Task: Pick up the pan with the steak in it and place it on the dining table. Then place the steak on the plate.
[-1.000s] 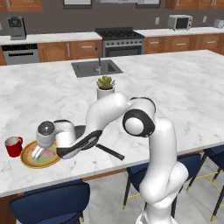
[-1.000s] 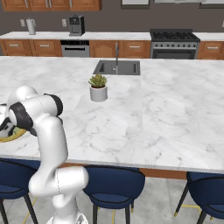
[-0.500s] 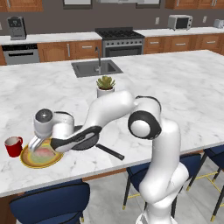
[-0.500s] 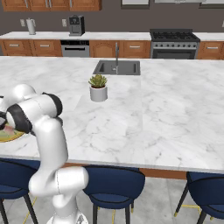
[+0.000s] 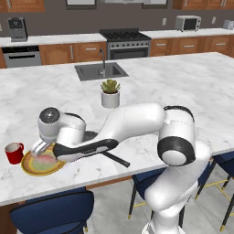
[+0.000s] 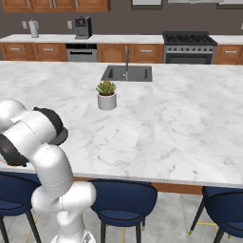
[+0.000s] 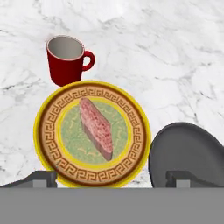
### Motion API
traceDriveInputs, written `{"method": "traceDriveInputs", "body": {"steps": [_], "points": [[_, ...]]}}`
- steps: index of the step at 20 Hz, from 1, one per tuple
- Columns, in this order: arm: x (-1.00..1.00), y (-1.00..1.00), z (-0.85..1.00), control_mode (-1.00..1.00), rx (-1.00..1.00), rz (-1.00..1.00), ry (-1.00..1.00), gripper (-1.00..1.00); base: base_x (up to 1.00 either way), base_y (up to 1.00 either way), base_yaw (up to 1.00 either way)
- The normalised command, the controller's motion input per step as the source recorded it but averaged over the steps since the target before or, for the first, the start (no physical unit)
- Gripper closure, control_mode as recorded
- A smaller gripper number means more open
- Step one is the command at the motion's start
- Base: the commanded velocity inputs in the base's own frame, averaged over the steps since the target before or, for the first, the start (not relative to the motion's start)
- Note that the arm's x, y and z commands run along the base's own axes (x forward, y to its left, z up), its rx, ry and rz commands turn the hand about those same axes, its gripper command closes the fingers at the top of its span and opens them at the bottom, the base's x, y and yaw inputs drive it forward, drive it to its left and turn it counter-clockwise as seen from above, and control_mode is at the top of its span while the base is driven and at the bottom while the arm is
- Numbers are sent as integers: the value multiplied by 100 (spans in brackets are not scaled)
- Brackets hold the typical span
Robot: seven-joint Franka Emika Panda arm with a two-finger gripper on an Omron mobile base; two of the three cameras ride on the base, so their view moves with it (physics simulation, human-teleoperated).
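A slab of raw steak [image 7: 96,127] is seen lying on the pale green centre of a round plate [image 7: 49,127] on the marble dining table [image 5: 183,91], with the gripper [image 7: 111,179] hovering just above it — jaws spread wide and holding nothing. The steak appears to lean on one long edge rather than lie fully flat. The emptied pan [image 7: 188,153] is set on the table just beside the plate, its rim close to the plate's edge, its long handle [image 5: 116,159] pointing toward the table's near side. A red mug [image 7: 66,60] stands at the plate's far side in the hand view, very near the rim.

Both steps of the task are judged to be done, so the chief risk lies in the retreat: a low or sideways withdrawal could catch the fingertips [image 7: 41,179] on the plate's raised rim or the pan's wall and drag either across the smooth stone. The mug could be knocked over by a careless swing of the arm. The propped steak could also tip over, though it would most likely stay on the plate.

The plate is flat and glossy, its yellow-orange band patterned with a key motif; the pan is shallow, matt and dark grey; the meat is pinkish-red with paler streaks, soft-looking and slippery.
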Motion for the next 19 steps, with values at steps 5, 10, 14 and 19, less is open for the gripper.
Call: {"method": "traceDriveInputs", "body": {"steps": [5, 10, 14, 19], "points": [[-50, -67, 15, -100, 17, -2, -16, -100, 0, 0, 0], [-23, -51, 8, -100, 17, -2, -19, -100, 0, 0, 0], [-35, -55, 18, -100, 21, 1, -32, -100, 0, 0, 0], [-56, -31, 27, -100, 20, 0, -41, -100, 0, 0, 0]]}}
